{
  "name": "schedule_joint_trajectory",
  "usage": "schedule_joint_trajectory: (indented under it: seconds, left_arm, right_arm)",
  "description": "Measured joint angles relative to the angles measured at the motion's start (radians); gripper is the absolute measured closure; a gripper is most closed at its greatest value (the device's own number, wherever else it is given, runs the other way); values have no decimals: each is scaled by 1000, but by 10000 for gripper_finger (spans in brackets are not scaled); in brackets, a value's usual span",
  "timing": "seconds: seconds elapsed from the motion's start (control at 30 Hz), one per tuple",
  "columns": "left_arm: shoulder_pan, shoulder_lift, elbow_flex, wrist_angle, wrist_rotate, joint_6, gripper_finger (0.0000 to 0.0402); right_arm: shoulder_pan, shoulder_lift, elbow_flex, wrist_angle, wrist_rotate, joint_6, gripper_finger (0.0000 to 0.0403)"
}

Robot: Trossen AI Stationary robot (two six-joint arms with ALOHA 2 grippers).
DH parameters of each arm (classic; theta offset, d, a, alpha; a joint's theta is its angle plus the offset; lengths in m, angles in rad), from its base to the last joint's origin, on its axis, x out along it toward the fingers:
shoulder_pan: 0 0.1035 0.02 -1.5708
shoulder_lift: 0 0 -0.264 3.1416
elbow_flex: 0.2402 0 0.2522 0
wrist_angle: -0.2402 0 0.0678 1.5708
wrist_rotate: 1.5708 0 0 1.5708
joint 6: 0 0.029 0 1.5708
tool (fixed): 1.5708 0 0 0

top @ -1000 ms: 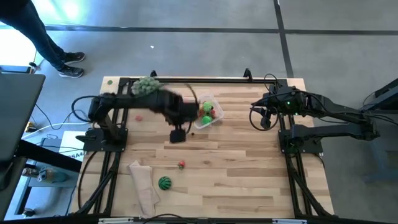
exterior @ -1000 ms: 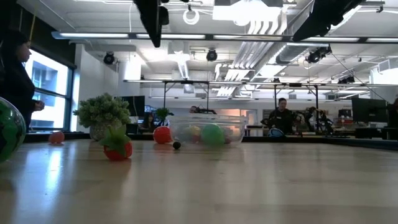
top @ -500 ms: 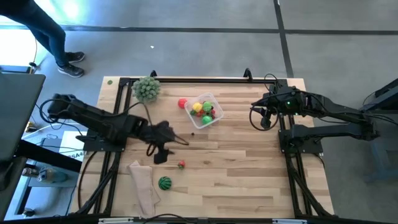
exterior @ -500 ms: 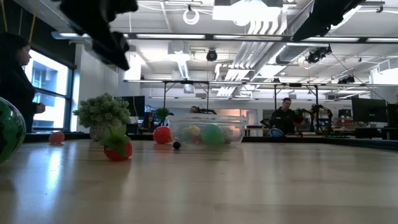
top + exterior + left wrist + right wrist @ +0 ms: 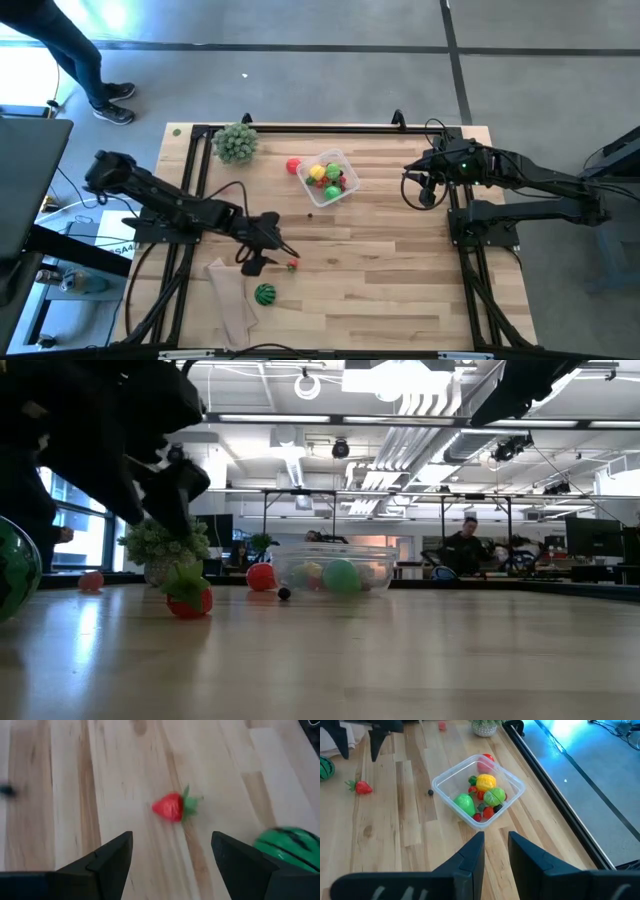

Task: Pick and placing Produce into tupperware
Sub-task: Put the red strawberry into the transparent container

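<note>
Clear tupperware (image 5: 479, 795) holds yellow, green and red produce.
Left gripper (image 5: 172, 857) gapes over a strawberry (image 5: 172, 806); right gripper (image 5: 495, 851), at three o'clock, stands slightly parted.

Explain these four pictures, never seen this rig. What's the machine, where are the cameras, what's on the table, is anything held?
Two dark robot arms work at a wooden table. One camera looks straight down, one sits at tabletop level, and one rides on each wrist. The left claw is open and empty, close over a toy strawberry that lies between its fingers in the left wrist picture. A striped green watermelon ball and a beige cloth lie nearby. The clear plastic box already holds several toy fruits; a red one sits just outside it, by a leafy green potted plant. The right claw waits at the table's edge, holding nothing.
</note>
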Motion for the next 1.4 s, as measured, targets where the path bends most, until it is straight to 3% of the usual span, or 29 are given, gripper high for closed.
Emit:
schedule_joint_trajectory:
  seconds: [0.27,0.4,0.87,1.4]
  left_arm:
    - [0,119,0,125,11,298,140]
    - [0,166,1,160,35,376,140]
    - [0,278,1,295,63,392,140]
    - [0,280,2,341,43,343,161]
  right_arm:
    - [0,0,0,0,0,0,327]
    - [0,0,0,0,0,0,327]
    - [0,0,0,0,0,0,327]
    - [0,0,0,0,0,0,327]
